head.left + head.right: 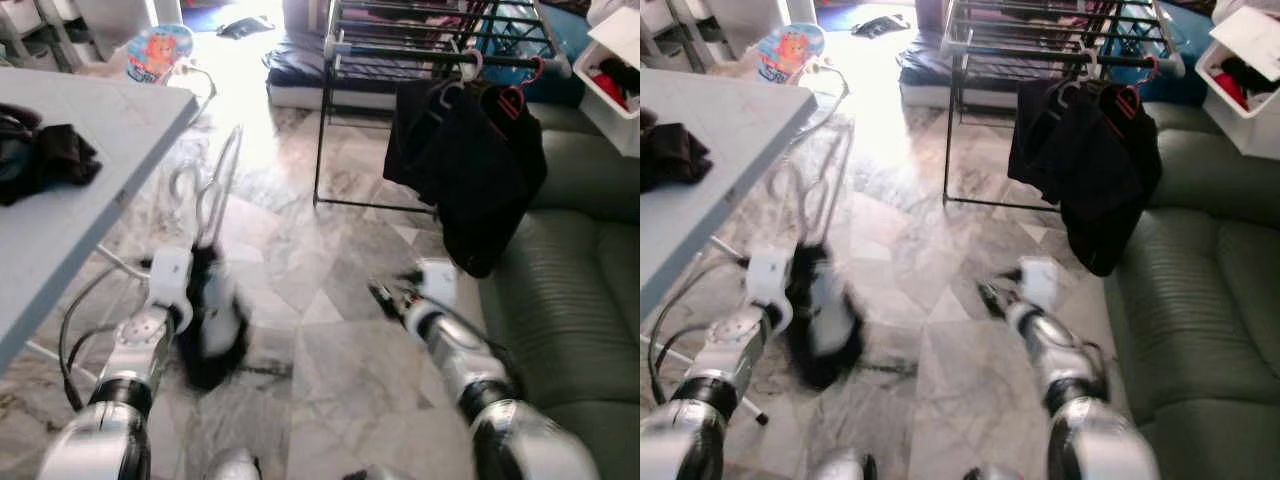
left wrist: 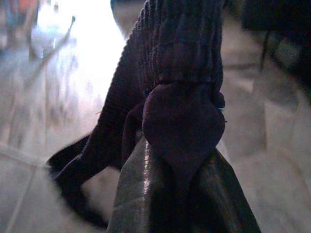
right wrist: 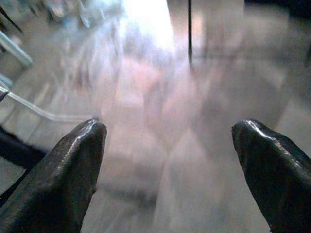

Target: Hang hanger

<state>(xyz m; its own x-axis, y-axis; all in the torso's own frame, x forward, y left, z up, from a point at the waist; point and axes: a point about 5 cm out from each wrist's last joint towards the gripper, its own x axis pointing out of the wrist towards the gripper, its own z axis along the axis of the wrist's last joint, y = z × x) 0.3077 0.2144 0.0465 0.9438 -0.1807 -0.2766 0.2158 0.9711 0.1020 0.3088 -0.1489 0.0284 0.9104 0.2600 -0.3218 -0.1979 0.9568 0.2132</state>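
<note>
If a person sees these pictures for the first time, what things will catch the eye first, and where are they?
First, the dark garment on a pale hanger, held up low on the robot's left by the left gripper, shut on it. Next, the black drying rack ahead on the right, with dark clothes hanging from it beside a green sofa. The right gripper is open over the marble floor.

Grey table (image 1: 110,130) w/ dark cloth bundle (image 1: 45,158), poss. clothing; marble floor (image 1: 330,330) w/ drying rack (image 1: 420,50).
</note>
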